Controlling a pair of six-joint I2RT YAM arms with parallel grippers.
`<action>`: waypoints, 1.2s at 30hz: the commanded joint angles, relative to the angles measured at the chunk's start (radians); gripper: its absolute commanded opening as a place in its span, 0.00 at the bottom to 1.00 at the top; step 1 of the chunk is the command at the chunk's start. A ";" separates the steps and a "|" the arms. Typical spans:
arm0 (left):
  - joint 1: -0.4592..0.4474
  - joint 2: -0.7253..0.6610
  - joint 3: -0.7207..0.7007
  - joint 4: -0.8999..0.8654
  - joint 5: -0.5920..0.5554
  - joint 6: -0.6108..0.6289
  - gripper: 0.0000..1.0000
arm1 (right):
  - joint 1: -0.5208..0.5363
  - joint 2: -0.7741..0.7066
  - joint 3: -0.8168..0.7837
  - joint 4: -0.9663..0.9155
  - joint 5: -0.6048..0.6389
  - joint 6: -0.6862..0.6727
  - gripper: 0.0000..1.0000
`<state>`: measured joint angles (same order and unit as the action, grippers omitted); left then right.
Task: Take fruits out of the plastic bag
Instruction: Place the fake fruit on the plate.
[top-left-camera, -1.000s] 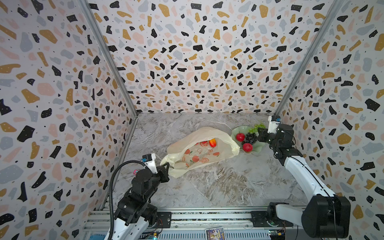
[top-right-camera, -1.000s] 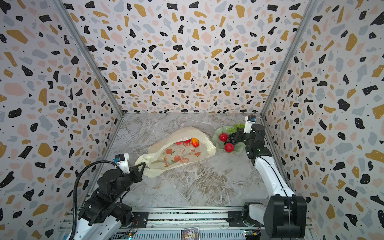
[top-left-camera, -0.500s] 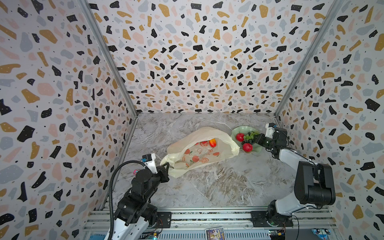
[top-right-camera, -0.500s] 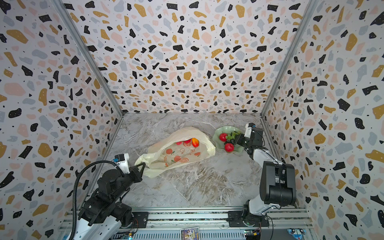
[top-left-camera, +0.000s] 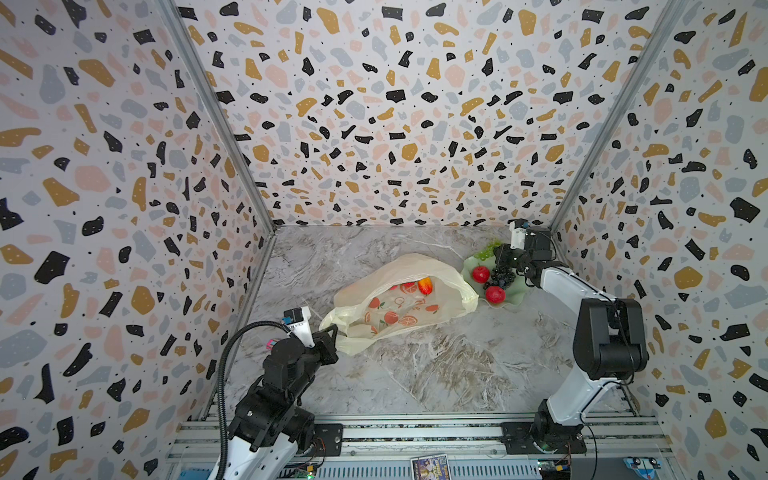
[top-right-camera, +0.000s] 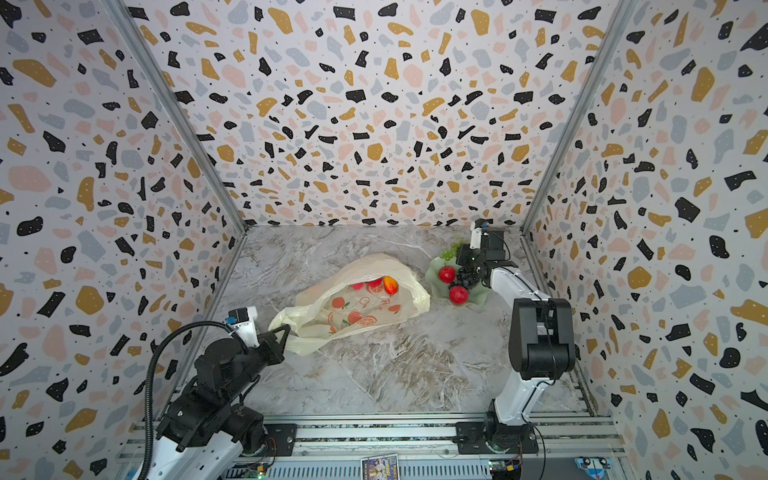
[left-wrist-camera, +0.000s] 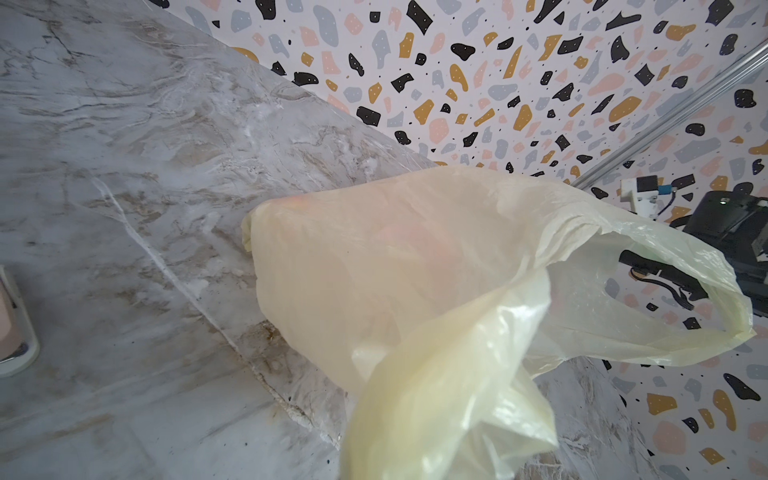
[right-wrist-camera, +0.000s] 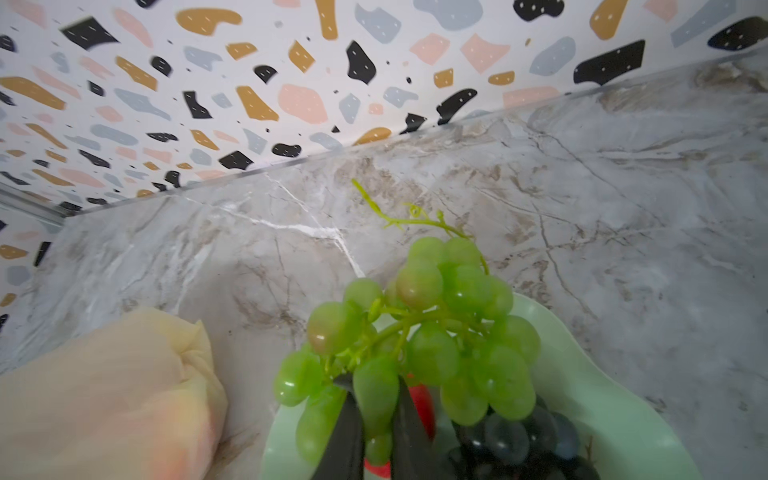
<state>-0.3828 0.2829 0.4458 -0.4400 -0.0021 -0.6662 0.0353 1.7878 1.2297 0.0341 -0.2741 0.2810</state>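
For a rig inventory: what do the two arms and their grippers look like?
The left arm is mostly black, white near its base, with a thick black ribbed hose. The right arm has white links and black joint housings. Each wrist bears a white camera block. The left gripper and right gripper are black.

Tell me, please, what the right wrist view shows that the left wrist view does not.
Only the right wrist view shows the green grape bunch, one grape pinched by the right hand, at the pale green dish with dark grapes. Only the left wrist view shows the bag's loop handle and the right arm beyond it. Both show the plastic bag, the marble table and the speckled wall.
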 joint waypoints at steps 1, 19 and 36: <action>-0.002 -0.002 0.004 0.043 -0.009 0.013 0.02 | 0.008 0.031 0.065 -0.106 0.035 -0.043 0.16; -0.003 -0.020 0.005 0.035 -0.010 0.010 0.02 | 0.073 -0.008 0.104 -0.167 0.052 -0.055 0.52; -0.002 -0.016 0.010 0.039 -0.010 0.004 0.02 | 0.150 -0.311 0.032 -0.096 -0.001 -0.073 0.50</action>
<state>-0.3828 0.2684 0.4458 -0.4408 -0.0097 -0.6666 0.1600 1.5711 1.2743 -0.1059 -0.2443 0.2314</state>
